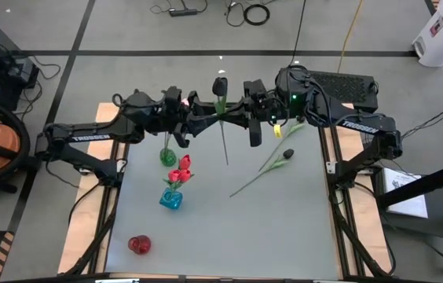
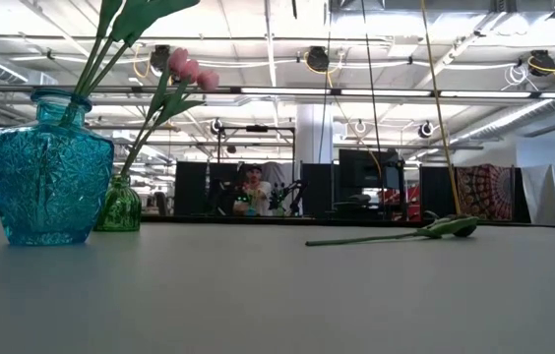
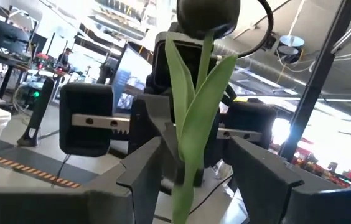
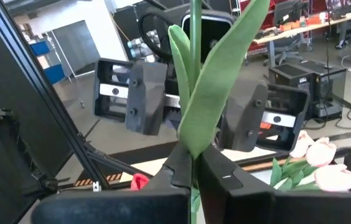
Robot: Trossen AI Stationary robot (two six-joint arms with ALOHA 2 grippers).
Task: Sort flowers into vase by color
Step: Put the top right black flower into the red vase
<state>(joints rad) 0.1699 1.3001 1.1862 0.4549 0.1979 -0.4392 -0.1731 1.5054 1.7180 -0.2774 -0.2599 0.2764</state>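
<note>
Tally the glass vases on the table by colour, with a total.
Green vase: 1
Blue vase: 1
Red vase: 1
Total: 3

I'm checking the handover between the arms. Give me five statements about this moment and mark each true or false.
1. The right tool is shut on the dark tulip. True.
2. The left tool is shut on that stem. False: it is open, with a finger on each side of the stem.
3. The blue vase holds red tulips. True.
4. The red vase holds a flower. False: it is empty.
5. Another dark tulip stands in the green vase. False: it lies flat on the table; the green vase holds pink ones.
</note>
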